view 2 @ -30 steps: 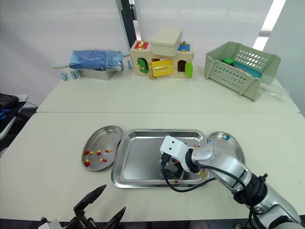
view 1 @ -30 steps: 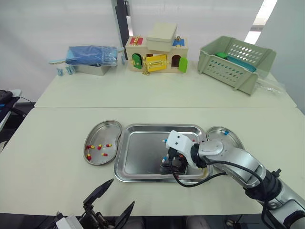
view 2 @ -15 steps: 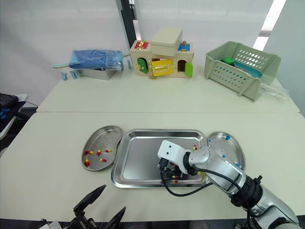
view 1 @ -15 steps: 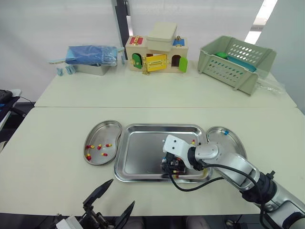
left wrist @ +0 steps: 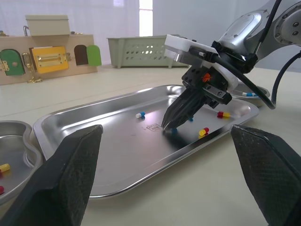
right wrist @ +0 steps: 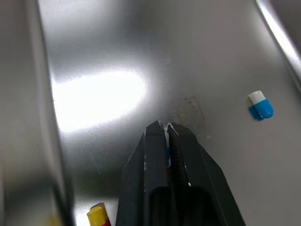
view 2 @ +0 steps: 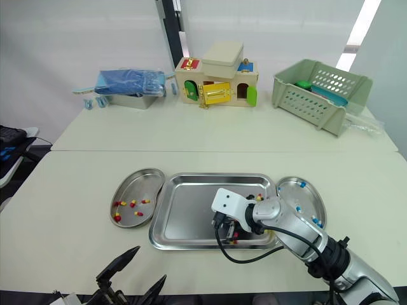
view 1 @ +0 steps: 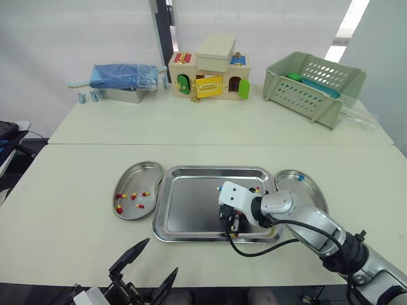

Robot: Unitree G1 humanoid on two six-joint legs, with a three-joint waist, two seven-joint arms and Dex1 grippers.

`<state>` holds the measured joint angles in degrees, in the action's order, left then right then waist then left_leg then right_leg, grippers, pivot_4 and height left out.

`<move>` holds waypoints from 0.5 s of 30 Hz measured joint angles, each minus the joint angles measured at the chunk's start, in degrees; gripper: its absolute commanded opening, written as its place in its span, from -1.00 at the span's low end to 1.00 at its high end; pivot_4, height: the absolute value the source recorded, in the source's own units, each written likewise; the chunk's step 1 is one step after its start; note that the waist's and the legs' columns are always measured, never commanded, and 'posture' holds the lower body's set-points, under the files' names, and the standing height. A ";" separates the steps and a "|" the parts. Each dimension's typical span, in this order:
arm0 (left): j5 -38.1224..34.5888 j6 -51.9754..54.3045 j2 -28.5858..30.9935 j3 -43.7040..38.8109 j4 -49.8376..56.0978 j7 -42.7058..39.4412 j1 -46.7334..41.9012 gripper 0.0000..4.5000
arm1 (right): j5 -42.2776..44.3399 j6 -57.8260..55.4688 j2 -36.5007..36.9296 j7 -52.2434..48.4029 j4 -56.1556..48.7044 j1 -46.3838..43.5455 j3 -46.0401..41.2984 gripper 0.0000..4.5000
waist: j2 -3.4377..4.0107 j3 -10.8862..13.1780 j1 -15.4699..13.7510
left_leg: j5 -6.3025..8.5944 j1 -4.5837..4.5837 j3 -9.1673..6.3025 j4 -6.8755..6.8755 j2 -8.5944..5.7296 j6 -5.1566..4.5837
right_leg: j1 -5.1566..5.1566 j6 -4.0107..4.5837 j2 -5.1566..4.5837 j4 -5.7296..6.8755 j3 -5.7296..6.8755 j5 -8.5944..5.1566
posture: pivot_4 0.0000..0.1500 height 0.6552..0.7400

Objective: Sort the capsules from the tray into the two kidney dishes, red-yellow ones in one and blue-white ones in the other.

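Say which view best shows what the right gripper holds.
Right wrist view: a blue-white capsule sits between the right gripper's shut tips. Left wrist view shows them side-on in the tray; eye views look down on its wrist.

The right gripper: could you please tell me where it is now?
In the eye views the right gripper is tips-down on the tray floor, near its front edge, right of centre, shut on a blue-white capsule, a red-yellow capsule beside it.

A test lab: white tables, steel tray, kidney dishes
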<state>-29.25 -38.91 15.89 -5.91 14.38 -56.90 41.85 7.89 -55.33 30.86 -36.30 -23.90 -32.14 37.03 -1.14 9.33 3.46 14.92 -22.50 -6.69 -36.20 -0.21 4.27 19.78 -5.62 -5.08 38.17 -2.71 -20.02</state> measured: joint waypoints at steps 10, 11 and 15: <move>-0.01 -0.02 0.76 -0.03 -0.75 0.33 -0.41 1.00 | -0.15 1.00 -0.17 -1.09 0.35 0.36 -0.26 -0.99 | 0.00 0.00 -0.03 | 0.00 0.06 -0.09 0.00 -0.01 0.00 | -0.10 0.01 0.01 -0.01 0.07 0.00 | 1.00 1.00; -0.01 -0.02 0.76 -0.03 -0.75 0.51 -0.46 1.00 | -0.15 1.03 -0.26 -1.10 0.41 0.36 -0.31 -0.99 | 0.00 0.00 -0.04 | 0.00 0.07 -0.10 0.00 -0.01 0.00 | -0.11 0.01 0.01 0.00 0.07 0.00 | 1.00 1.00; -0.01 -0.02 0.78 -0.02 -0.86 1.13 -0.72 1.00 | -0.15 1.18 -0.61 -1.11 0.53 0.39 -0.42 -0.99 | 0.01 0.00 -0.07 | 0.00 0.07 -0.13 0.00 -0.01 0.00 | -0.12 0.01 0.01 0.00 0.09 0.01 | 1.00 1.00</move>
<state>-29.26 -38.92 16.68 -5.93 13.52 -55.77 41.13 7.74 -54.15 30.25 -37.41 -23.37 -31.75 36.61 -1.13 9.33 3.38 14.92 -22.42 -6.81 -36.20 -0.22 4.27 19.66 -5.61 -5.07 38.16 -2.61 -20.01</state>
